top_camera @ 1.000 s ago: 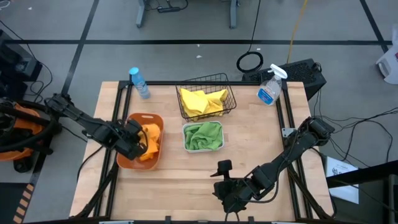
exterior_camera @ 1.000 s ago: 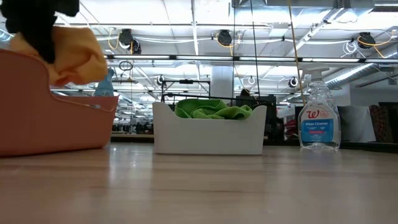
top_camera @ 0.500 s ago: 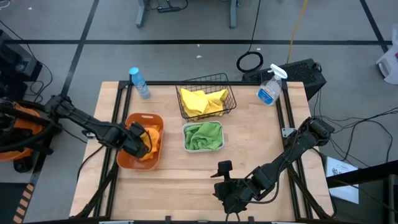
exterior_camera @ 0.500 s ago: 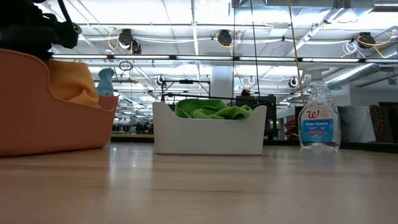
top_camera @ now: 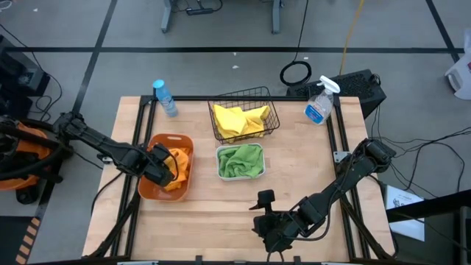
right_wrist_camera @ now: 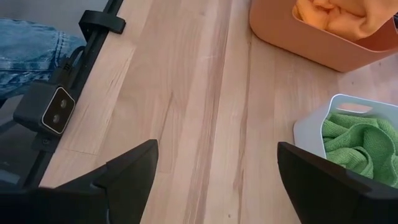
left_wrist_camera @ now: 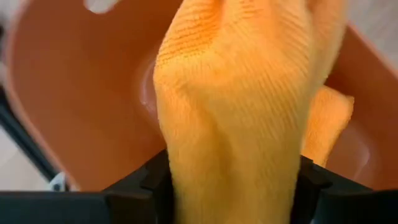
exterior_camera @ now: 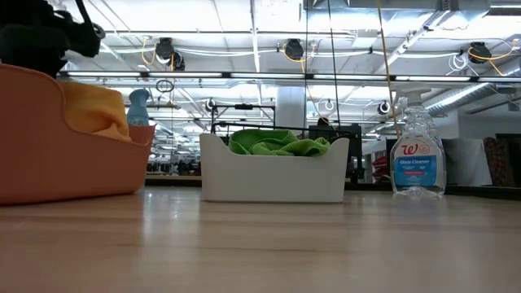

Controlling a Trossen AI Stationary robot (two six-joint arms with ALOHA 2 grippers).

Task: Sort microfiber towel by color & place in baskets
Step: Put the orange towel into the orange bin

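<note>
Left gripper (top_camera: 163,165) releases orange towel (left_wrist_camera: 239,106) inside orange tub (top_camera: 149,188) | part fingers low, lift clear | right gripper (right_wrist_camera: 217,174) idles, fingers apart.

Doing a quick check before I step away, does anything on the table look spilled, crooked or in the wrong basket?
Nothing stands out. Yellow towel lies in the wire basket, green towel in the white bin, orange towel in the orange tub with the left gripper on it. The spray bottle stands upright.
</note>
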